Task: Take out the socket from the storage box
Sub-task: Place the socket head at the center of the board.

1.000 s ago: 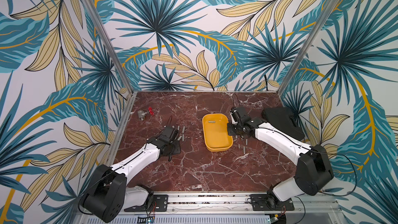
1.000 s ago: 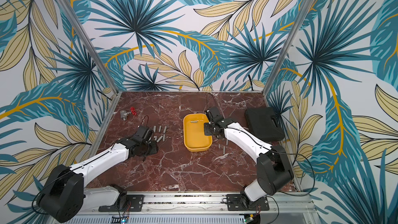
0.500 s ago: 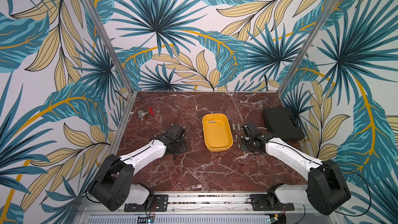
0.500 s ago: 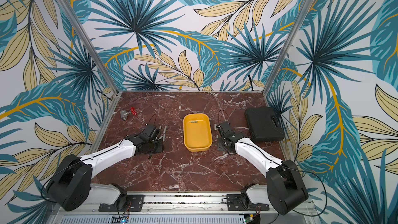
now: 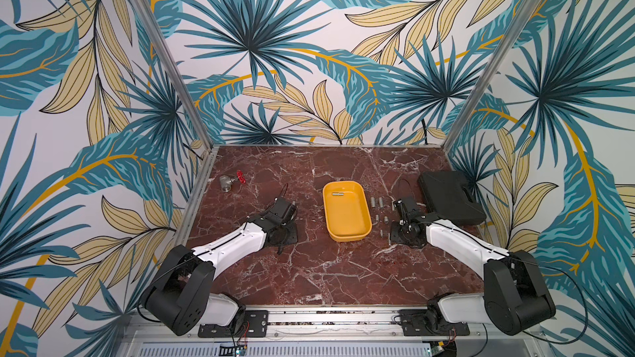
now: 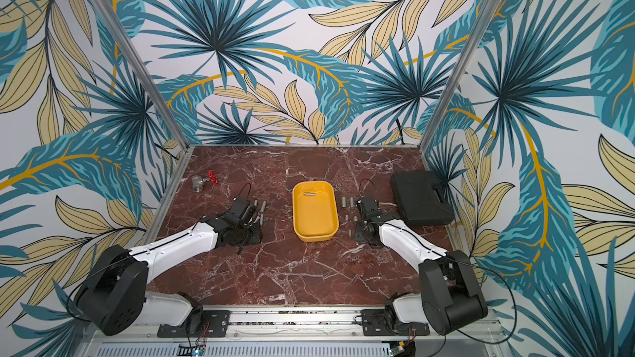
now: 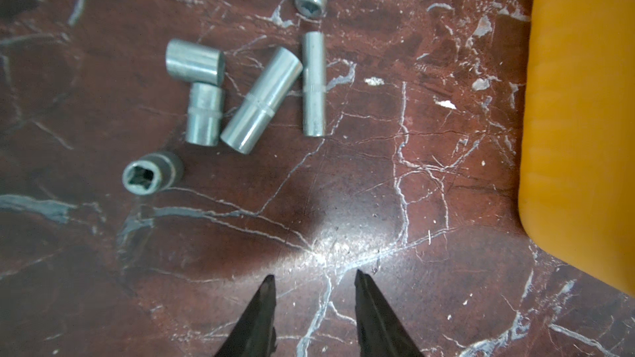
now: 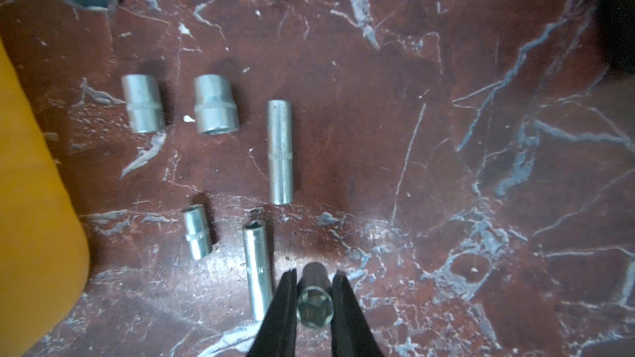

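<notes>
A slim socket [image 5: 338,194] lies on its side inside the yellow storage box [image 5: 347,236], at the box's far end, clear of the walls. The box stands in the middle of the red marble table [image 5: 309,269].

Right of the box, the right gripper [image 8: 315,272] has its jaws closed on a short hex socket [image 8: 314,300], whose open end faces the wrist camera. I cannot tell whether this socket touches the marble. A long thin socket [image 8: 257,269] lies just beside it, and loose sockets [image 8: 144,103] lie in rough rows between the gripper and the box.

Left of the box, the left gripper [image 7: 314,275] holds nothing. Its jaws stand apart over bare marble. A cluster of sockets [image 7: 261,97] lies ahead of its fingertips, several of them touching.

A black hard case [image 5: 450,197] lies at the right edge, and a metal valve [image 5: 232,182] with a red handwheel lies at the far left.
</notes>
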Controlling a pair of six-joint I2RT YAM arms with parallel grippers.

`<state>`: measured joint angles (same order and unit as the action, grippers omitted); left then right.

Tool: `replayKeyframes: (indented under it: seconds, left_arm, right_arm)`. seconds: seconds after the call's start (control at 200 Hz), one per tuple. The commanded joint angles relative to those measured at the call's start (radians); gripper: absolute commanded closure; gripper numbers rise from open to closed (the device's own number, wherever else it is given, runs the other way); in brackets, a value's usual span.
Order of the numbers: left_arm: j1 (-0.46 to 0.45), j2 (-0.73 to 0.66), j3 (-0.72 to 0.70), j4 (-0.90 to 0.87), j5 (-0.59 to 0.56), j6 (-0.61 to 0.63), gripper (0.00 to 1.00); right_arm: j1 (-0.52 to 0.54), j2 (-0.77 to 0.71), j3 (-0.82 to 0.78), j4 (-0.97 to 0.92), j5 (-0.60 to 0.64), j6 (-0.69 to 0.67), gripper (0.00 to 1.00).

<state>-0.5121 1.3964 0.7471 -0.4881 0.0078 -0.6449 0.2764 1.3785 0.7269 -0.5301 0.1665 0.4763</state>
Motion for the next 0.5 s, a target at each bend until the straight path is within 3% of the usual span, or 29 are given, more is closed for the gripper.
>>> replayKeyframes:
  seconds: [0.0, 0.491]
  left_arm:
    - [-0.005, 0.001, 0.051, 0.009, -0.006, -0.003, 0.59]
    - [-0.008, -0.001, 0.049, 0.009, -0.004, -0.001, 0.59]
  right_arm:
    - [-0.004, 0.007, -0.02, 0.017, -0.013, 0.02, 0.82]
    - [-0.009, 0.031, -0.035, 0.039, -0.027, 0.027, 0.82]
